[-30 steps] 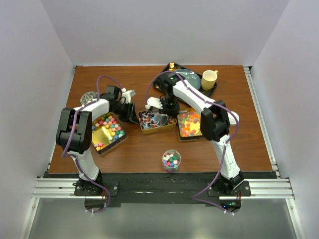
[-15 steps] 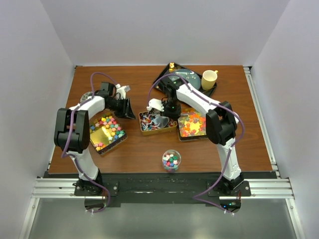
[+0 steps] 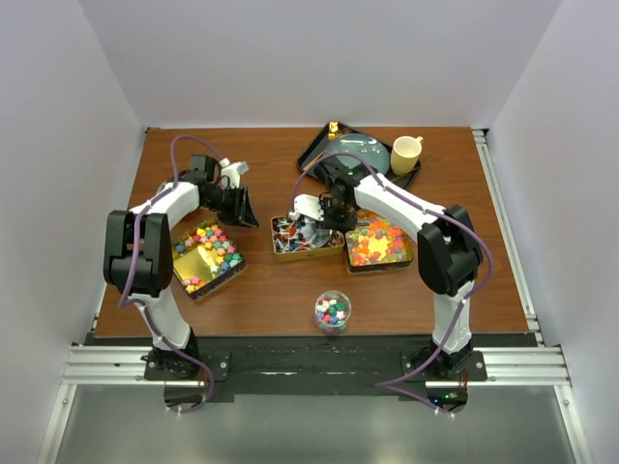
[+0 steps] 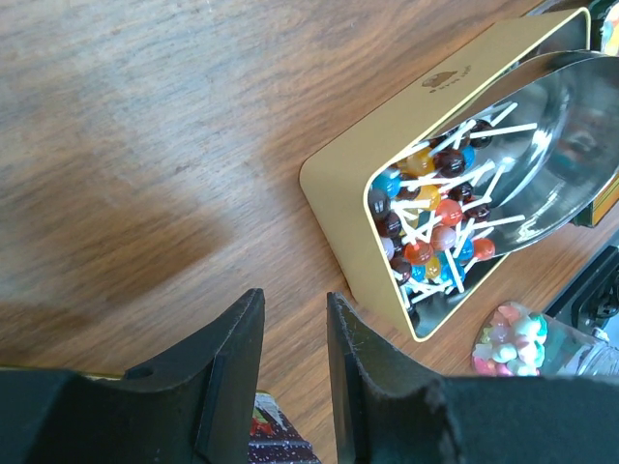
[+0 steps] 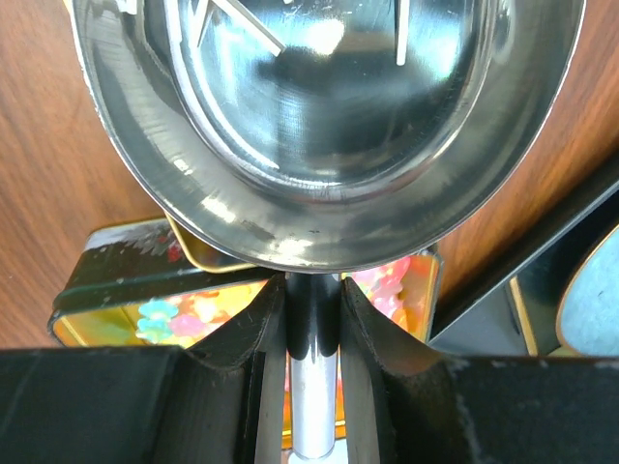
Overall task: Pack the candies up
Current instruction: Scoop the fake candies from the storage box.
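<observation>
Three gold tins hold the candies. The left tin [image 3: 191, 277] holds multicoloured chunky pieces [image 3: 215, 244]. The middle tin [image 3: 302, 252] holds red, white and blue sweets on white sticks [image 4: 430, 227]. The right tin [image 3: 379, 265] holds orange-yellow-pink gummies [image 3: 375, 242]. My right gripper [image 3: 326, 215] is shut on the handle [image 5: 312, 329] of a steel scoop [image 5: 329, 116], which hangs over the middle tin. My left gripper [image 4: 293, 295] is open and empty above bare wood, left of the middle tin [image 4: 368, 145].
A small clear glass jar [image 3: 332, 311] with colourful candies stands near the front middle. A black tray [image 3: 324, 145] with a grey plate and a yellow cup [image 3: 405, 153] sits at the back. The side walls are close.
My left gripper has drawn back and to the left, away from the middle tin. My right arm has swung its elbow to the right, keeping the scoop over the middle tin.
</observation>
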Controlling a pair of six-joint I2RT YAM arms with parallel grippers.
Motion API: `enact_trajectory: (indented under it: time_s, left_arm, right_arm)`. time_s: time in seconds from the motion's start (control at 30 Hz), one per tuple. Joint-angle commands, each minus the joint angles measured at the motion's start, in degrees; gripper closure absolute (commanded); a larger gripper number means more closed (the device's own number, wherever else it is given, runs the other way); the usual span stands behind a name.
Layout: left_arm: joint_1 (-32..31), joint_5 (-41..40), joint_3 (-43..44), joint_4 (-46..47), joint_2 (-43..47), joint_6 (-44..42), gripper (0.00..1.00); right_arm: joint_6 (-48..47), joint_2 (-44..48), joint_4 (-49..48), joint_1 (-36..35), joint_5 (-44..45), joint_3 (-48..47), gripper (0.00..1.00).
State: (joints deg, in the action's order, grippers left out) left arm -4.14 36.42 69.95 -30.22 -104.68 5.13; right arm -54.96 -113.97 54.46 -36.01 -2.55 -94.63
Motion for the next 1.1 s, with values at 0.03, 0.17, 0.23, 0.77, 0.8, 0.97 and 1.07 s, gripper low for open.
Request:
enact_trajectory:
  time_s: [0.03, 0.17, 0.23, 0.77, 0.8, 0.97, 1.07]
  left_arm:
    - [0.45, 1.11, 1.33, -0.63, 0.71, -0.82, 0.63]
    - [0.45, 0.84, 1.33, -0.54, 1.06, -1.26, 0.63]
    - [0.45, 0.40, 1.24, -0.72, 1.32, -1.70, 0.62]
    - [2.30, 2.77, 4.22, -7.05, 0.10, -9.34, 0.61]
    - [2.30, 2.86, 4.49, -6.96, 0.01, -9.52, 0.61]
    - [2.30, 4.18, 6.16, -9.33, -0.70, -13.72, 0.60]
    - [2.30, 5.50, 6.25, -11.17, -1.05, -16.63, 0.59]
  right_arm:
    - [2.13, 2.79, -1.12, 0.94, -1.93, 0.06, 1.00]
    - [5.81, 2.97, -1.99, 3.05, -8.41, 1.82, 1.00]
    - [6.35, 1.92, -0.85, 4.80, -12.02, 1.47, 1.00]
    - [7.49, 7.62, -15.95, 7.97, -24.00, 13.84, 1.00]
    - [7.85, 8.06, -18.14, 7.97, -24.00, 14.38, 1.00]
    - [11.36, 11.84, -25.26, 8.76, -27.68, 19.90, 1.00]
    - [15.22, 15.18, -31.76, 9.37, -30.40, 24.12, 1.00]
